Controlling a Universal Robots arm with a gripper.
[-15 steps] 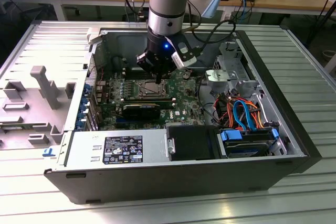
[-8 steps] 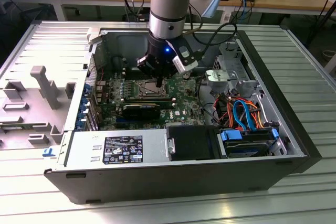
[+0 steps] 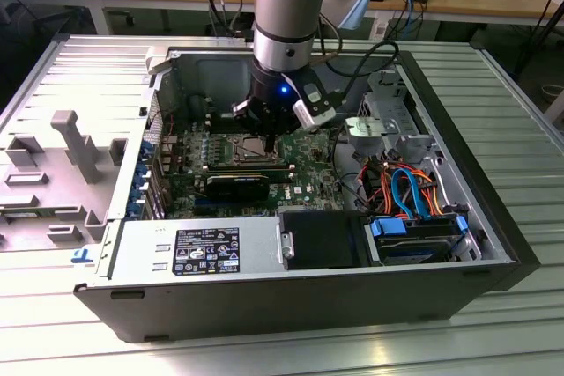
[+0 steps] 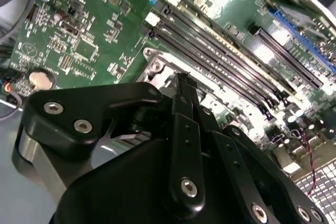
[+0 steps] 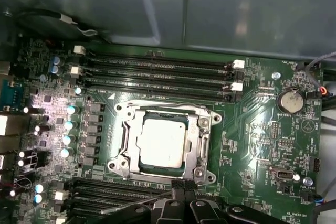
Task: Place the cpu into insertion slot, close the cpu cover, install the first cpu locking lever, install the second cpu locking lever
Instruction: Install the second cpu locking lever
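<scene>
Tool (image 5: 182, 188), fingers clenched w/ nothing held, is hovering just beside the insertion slot (image 5: 202, 127); cpu (image 5: 163, 141) is sitting inside, cpu cover (image 5: 195, 141) framing it.

— How many memory slots (image 5: 157, 74) do you make out?
— Four in the bank beside the case wall, with four white clips (image 5: 239, 64), two at each end. There's a second bank across the socket, but it's partly hidden, so I can't count it.
— And at the socket itself?
— One cpu (image 5: 164, 140), one cover (image 5: 197, 145) framing it, four bolts (image 5: 199, 171) at the corners.
— Batteries?
— One coin cell (image 5: 290, 100).
— And the bigger things?
— One arm (image 3: 286, 6), one gripper (image 3: 267, 134), one case (image 3: 493, 217), one graphics card (image 3: 238, 187), one power supply (image 3: 194, 248).
</scene>
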